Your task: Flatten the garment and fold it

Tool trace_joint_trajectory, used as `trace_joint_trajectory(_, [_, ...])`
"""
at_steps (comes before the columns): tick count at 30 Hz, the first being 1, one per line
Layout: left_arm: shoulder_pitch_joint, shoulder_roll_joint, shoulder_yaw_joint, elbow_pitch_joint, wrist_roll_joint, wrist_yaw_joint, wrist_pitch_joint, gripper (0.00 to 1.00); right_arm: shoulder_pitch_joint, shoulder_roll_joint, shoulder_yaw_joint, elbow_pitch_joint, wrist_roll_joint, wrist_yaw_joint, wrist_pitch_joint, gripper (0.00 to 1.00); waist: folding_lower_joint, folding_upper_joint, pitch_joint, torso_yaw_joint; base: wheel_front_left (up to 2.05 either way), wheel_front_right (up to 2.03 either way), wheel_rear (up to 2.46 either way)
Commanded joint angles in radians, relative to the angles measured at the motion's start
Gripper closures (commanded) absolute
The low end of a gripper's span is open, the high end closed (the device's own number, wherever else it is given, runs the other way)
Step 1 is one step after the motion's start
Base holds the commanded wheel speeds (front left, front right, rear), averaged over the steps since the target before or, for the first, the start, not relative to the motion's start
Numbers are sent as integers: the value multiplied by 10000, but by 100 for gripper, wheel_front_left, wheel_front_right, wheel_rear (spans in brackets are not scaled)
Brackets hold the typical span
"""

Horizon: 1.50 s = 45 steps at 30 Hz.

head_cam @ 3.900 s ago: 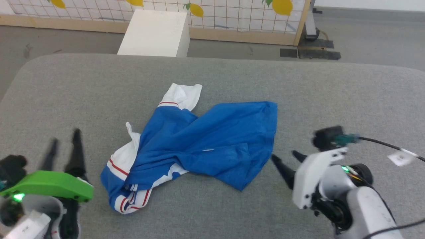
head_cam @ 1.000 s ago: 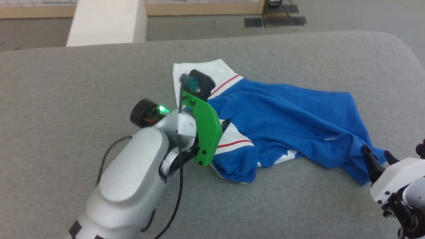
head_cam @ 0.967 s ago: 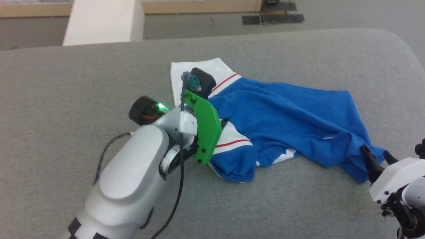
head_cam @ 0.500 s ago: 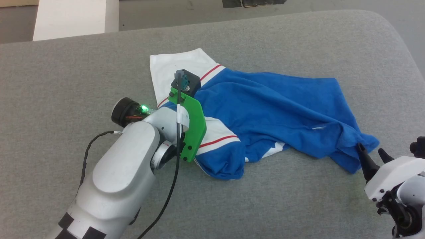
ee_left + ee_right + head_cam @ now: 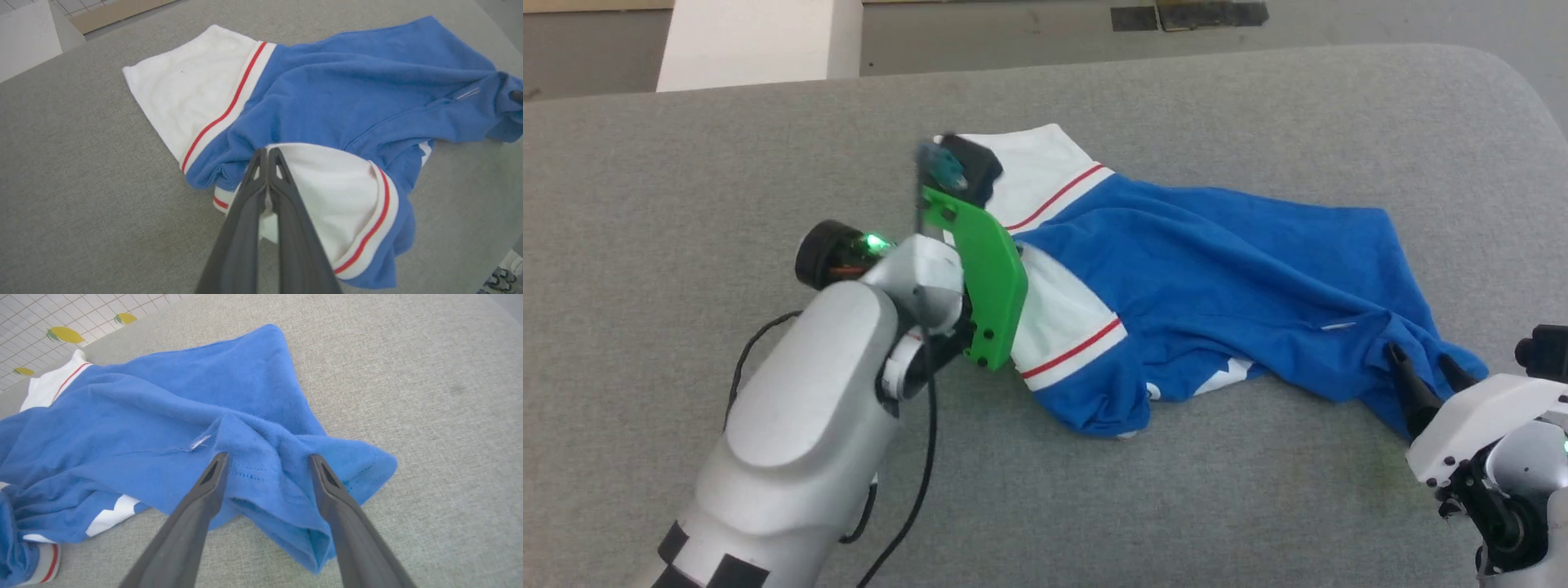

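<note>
The garment, a blue T-shirt with white red-striped sleeves, lies crumpled across the grey surface. In the left wrist view my left gripper is shut on the edge of the near white sleeve, with white cloth pinched between the fingers. In the head view that arm's green bracket hides its fingers. My right gripper is open at the shirt's right blue corner. Its two fingers straddle a raised fold of the garment.
The grey padded surface stretches all around the shirt and curves off at the right. Past its far edge stands a white box on the floor, with a dark mat farther right. A tiled wall with lemons is behind.
My left gripper has closed on the white sleeve and drawn it slightly up and to the left. The right gripper stays open at the blue corner. The head camera has shifted.
</note>
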Motion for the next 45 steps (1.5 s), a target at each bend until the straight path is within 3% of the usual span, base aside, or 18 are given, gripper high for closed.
trace_joint_trajectory(1, [67,-40,226,-200,-214,78,-204,100,-109,7,-12,-15,-15,-13,-17,0,0,-1,-137,130,0,0,0])
trace_joint_trajectory(7, [1265,315,1373,-1575,-867,673,-1005,100,-50,7,45,-149,-173,-13,99,0,0,-1,-470,271,0,0,0])
trace_joint_trajectory(13, [3964,841,2196,-2983,-1379,1484,-1387,100,315,7,-33,-507,-753,-13,594,0,0,-1,-591,405,0,0,0])
trace_joint_trajectory(20, [6464,757,2833,-3575,-1837,2198,-2089,100,911,7,-780,-1316,-1518,-13,1882,0,0,-1,-558,494,0,0,0])
trace_joint_trajectory(26, [7070,560,2901,-3560,-1981,2279,-2451,100,1222,-25,-259,-2135,-1669,-13,2487,0,0,-1,-452,600,0,0,0])
trace_joint_trajectory(31, [6990,538,2887,-3573,-1953,2263,-2555,100,1004,-556,795,-2405,-1966,-13,2800,0,0,-1,-323,589,0,0,0])
trace_joint_trajectory(42, [6647,504,2724,-3462,-1921,2117,-2600,100,-291,-1192,1666,-1212,-2849,-13,3236,0,0,-1,75,694,0,0,0])
trace_joint_trajectory(43, [6619,502,2703,-3438,-1916,2101,-2602,100,-350,-1144,1605,-1103,-2881,-13,3294,53,0,-1,90,714,0,0,0])
trace_joint_trajectory(44, [6599,499,2689,-3419,-1911,2093,-2607,100,-386,-1121,1589,-1040,-2898,-13,3332,66,0,-1,97,731,0,0,0])
trace_joint_trajectory(45, [6581,492,2676,-3395,-1909,2086,-2617,100,-420,-1109,1579,-991,-2908,-13,3355,100,0,-1,97,750,0,0,0])
